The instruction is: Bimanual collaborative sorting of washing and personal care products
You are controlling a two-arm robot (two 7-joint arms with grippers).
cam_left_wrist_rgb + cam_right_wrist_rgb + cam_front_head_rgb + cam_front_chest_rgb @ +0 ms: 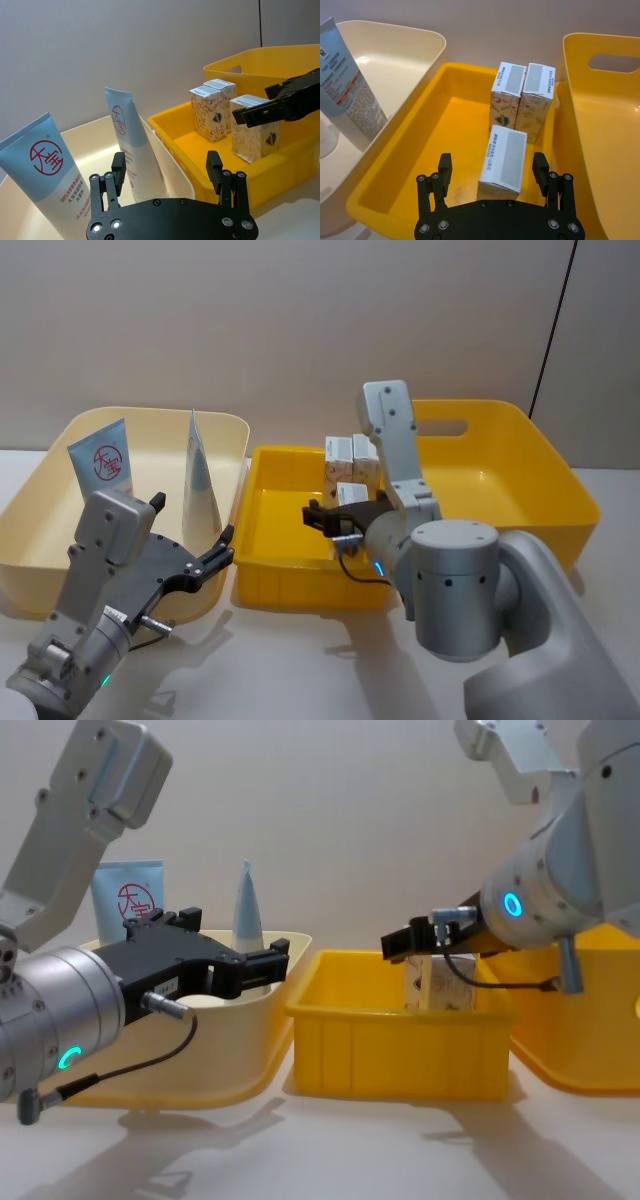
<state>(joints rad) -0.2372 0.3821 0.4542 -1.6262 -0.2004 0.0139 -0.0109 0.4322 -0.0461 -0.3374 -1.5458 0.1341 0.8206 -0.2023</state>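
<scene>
Front carton: I am eyeing a light cardboard box [504, 159] standing upright in the yellow bin [300, 585], toward the bin's right wall. I am judging it stiff at the edges but easy to dent, so I am planning a gentle squeeze across its two broad faces, below the top flap.
Back cartons: two more [509, 95] are standing side by side, touching, against the bin's far wall, just behind the front one.
Right claw: it [492, 161] is hanging over the bin, fingers spread and empty, with the front carton sitting between them and just beyond the tips.
Tubes: the logo tube [47, 175] and a second tube [132, 145] are standing crimp-end up in the cream tub [225, 420] just left of the bin. I am judging them soft, smooth and likely to slip, so best pinched flat at mid-body.
Left claw: it [166, 160] is hovering at the tub's near rim, left of the bin, fingers apart and empty, with the second tube just beyond them.
</scene>
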